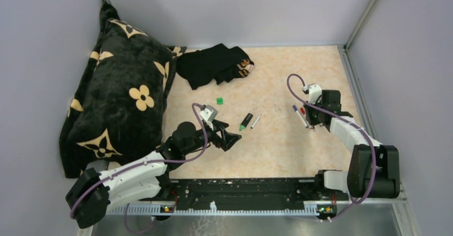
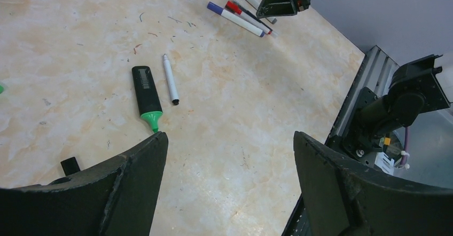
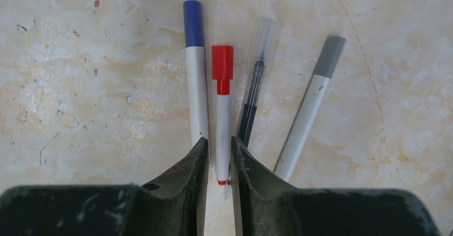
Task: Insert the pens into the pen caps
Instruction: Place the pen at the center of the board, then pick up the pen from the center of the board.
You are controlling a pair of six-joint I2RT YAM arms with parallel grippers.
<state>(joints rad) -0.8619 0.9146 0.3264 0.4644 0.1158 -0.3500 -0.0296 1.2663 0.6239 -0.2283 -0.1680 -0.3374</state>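
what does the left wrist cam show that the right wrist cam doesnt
Only the left wrist view: the black highlighter with its green tip bare, a thin white pen beside it, a small black cap, and the open left gripper.
Only the right wrist view: the right gripper close up, fingers narrowly straddling the tail of the red-capped pen, and a clear-capped dark pen.
Both: the purple-capped pen, red-capped pen and grey-capped pen lying side by side on the table.
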